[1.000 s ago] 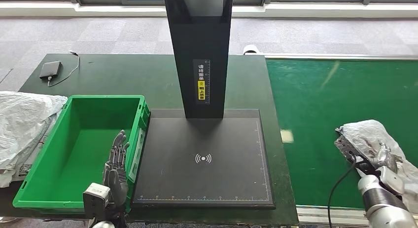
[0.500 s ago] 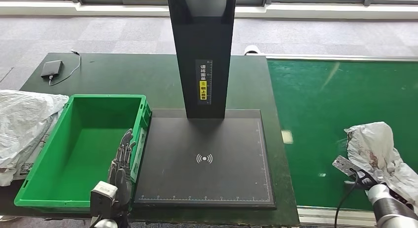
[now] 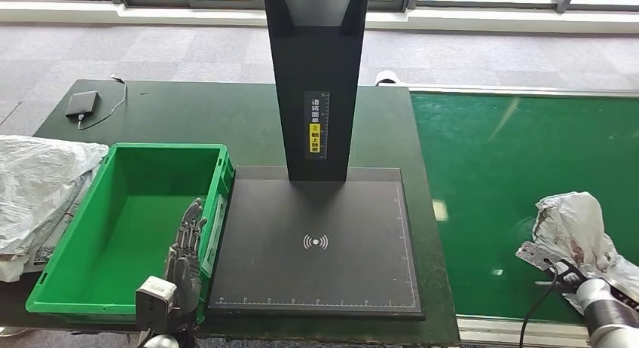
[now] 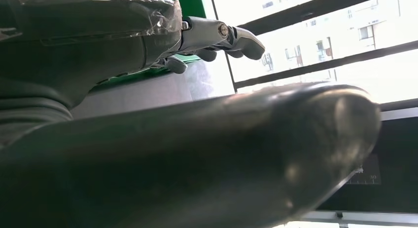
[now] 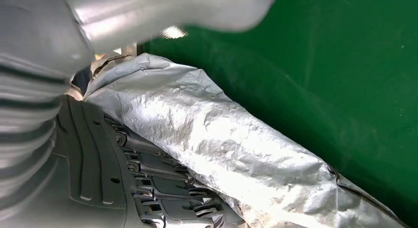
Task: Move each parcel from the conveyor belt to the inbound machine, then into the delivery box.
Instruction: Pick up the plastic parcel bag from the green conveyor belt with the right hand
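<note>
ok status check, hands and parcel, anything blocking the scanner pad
Right hand grips the silver parcel on the green belt. Left hand open, over the green bin edge. Scanner pad bare.

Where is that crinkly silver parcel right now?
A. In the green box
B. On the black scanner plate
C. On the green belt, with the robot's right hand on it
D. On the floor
C: the parcel lies on the belt, and the right wrist view shows the right hand wrapped around it.

The left hand (image 3: pixel 183 251) is flat, fingers straight and apart. The right hand (image 5: pixel 148 188) wraps its fingers around a silver parcel (image 5: pixel 231 154).
</note>
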### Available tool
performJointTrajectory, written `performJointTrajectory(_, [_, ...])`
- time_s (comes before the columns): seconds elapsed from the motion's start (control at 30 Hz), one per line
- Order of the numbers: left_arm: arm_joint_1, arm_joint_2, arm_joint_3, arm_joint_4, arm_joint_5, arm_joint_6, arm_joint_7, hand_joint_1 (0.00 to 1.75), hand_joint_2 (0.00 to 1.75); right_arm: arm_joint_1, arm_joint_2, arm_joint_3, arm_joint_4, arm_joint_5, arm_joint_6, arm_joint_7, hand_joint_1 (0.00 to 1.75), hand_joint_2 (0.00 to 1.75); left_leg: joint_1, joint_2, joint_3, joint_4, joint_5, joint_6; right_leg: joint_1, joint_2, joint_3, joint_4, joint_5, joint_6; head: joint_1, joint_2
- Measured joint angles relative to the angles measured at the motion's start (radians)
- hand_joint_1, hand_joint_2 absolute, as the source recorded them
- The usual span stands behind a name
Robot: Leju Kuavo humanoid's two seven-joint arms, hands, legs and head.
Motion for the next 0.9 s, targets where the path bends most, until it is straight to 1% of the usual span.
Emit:
performJointTrajectory(0.07, [0.0, -0.002, 0.004, 0.0, 0.002, 0.0, 0.0, 0.0, 0.0, -0.008, 0.001, 0.002, 0.001, 0.01, -0.008, -0.019, 1.75, 1.75, 0.0, 0.0, 0.0, 0.0, 0.0, 0.0, 0.0, 0.0, 0.0, 0.0, 0.0, 0.0, 0.0, 0.0])
performJointTrajectory(0.13, [0.005, -0.004, 0.01, -0.004, 0.007, 0.004, 0.0, 0.0, 0.0, -0.021, 0.006, 0.01, 0.002, 0.02, -0.048, -0.032, 1.75, 1.75, 0.0, 0.001, -0.004, 0.0, 0.0, 0.0, 0.0, 0.001, 0.0, 0.0, 0.001, 0.0, 0.0, 0.0])
performJointTrajectory(0.2, [0.019, -0.006, 0.021, -0.018, 0.016, 0.011, -0.001, 0.0, 0.0, -0.038, 0.023, 0.023, 0.002, 0.021, -0.123, -0.041, 1.75, 1.75, 0.0, 0.005, -0.009, 0.0, -0.001, 0.0, 0.0, 0.005, -0.001, 0.001, 0.001, 0.0, 0.0, 0.0])
performJointTrajectory(0.27, [0.035, -0.011, 0.032, -0.037, 0.02, 0.013, -0.001, 0.0, 0.0, -0.056, 0.048, 0.031, 0.002, 0.007, -0.21, -0.07, 1.75, 1.75, 0.0, 0.01, -0.01, -0.001, -0.001, -0.001, 0.0, 0.01, -0.004, 0.001, 0.002, 0.0, 0.0, 0.0])
performJointTrajectory(0.33, [0.051, -0.02, 0.043, -0.057, 0.017, 0.013, -0.001, 0.0, 0.0, -0.069, 0.073, 0.035, 0.002, -0.025, -0.303, -0.133, 1.75, 1.75, 0.0, 0.012, -0.006, -0.001, 0.0, -0.001, 0.0, 0.011, -0.006, 0.002, 0.002, -0.001, 0.0, 0.0])
performJointTrajectory(0.4, [0.067, -0.03, 0.054, -0.077, 0.008, 0.012, -0.001, 0.0, 0.0, -0.073, 0.094, 0.036, 0.0, -0.073, -0.396, -0.217, 1.75, 1.75, 0.0, 0.01, -0.002, -0.001, 0.001, -0.001, 0.0, 0.009, -0.007, 0.003, 0.003, -0.001, 0.0, 0.0])
performJointTrajectory(0.47, [0.08, -0.038, 0.064, -0.093, 0.0, 0.007, -0.001, 0.0, 0.0, -0.065, 0.11, 0.035, -0.012, -0.16, -0.481, -0.33, 1.75, 1.75, 0.0, 0.007, -0.003, -0.001, 0.002, -0.001, 0.0, 0.007, -0.008, 0.003, 0.002, -0.001, 0.0, 0.0])
performJointTrajectory(0.5, [0.083, -0.04, 0.067, -0.098, -0.004, 0.003, -0.001, 0.0, 0.0, -0.052, 0.118, 0.033, -0.027, -0.227, -0.515, -0.4, 1.75, 1.75, 0.0, 0.005, -0.003, -0.001, 0.002, -0.001, 0.0, 0.005, -0.008, 0.003, 0.002, -0.002, 0.0, 0.0])
performJointTrajectory(0.57, [0.082, -0.042, 0.07, -0.1, -0.007, -0.002, -0.001, 0.0, 0.0, 0.001, 0.132, 0.025, -0.086, -0.381, -0.549, -0.525, 1.75, 1.75, 0.001, 0.002, -0.003, -0.001, 0.002, -0.001, 0.001, 0.002, -0.008, 0.003, 0.001, -0.002, 0.0, 0.0])
performJointTrajectory(0.6, [0.078, -0.043, 0.07, -0.098, -0.008, -0.003, -0.001, 0.0, 0.0, 0.041, 0.139, 0.022, -0.129, -0.453, -0.549, -0.562, 1.75, 1.75, 0.001, -0.001, -0.004, -0.001, 0.001, -0.001, 0.001, -0.001, -0.007, 0.002, 0.0, -0.002, 0.0, 0.0])
performJointTrajectory(0.63, [0.074, -0.043, 0.07, -0.094, -0.008, -0.003, -0.001, 0.0, 0.0, 0.089, 0.145, 0.021, -0.177, -0.516, -0.544, -0.576, 1.75, 1.75, 0.001, -0.004, -0.004, -0.001, 0.001, -0.001, 0.001, -0.004, -0.006, 0.002, -0.001, -0.002, 0.0, 0.0])
performJointTrajectory(0.7, [0.064, -0.042, 0.068, -0.085, -0.007, -0.002, -0.001, 0.0, 0.0, 0.186, 0.158, 0.021, -0.275, -0.605, -0.536, -0.577, 1.75, 1.75, 0.001, -0.007, -0.006, -0.001, 0.001, -0.001, 0.001, -0.007, -0.006, 0.002, -0.002, -0.002, 0.0, 0.0])
performJointTrajectory(0.8, [0.051, -0.039, 0.066, -0.071, -0.006, 0.0, -0.001, 0.0, 0.0, 0.304, 0.178, 0.021, -0.407, -0.677, -0.536, -0.574, 1.75, 1.75, 0.001, -0.004, -0.008, -0.001, 0.001, -0.002, 0.001, -0.005, -0.009, 0.002, -0.002, -0.002, 0.0, 0.0])
performJointTrajectory(0.9, [0.043, -0.035, 0.061, -0.06, -0.002, 0.001, -0.001, 0.0, 0.0, 0.396, 0.201, 0.013, -0.527, -0.745, -0.553, -0.601, 1.75, 1.75, 0.001, -0.002, -0.008, -0.001, 0.0, -0.002, 0.001, -0.002, -0.01, 0.002, -0.002, -0.002, 0.0, 0.0])
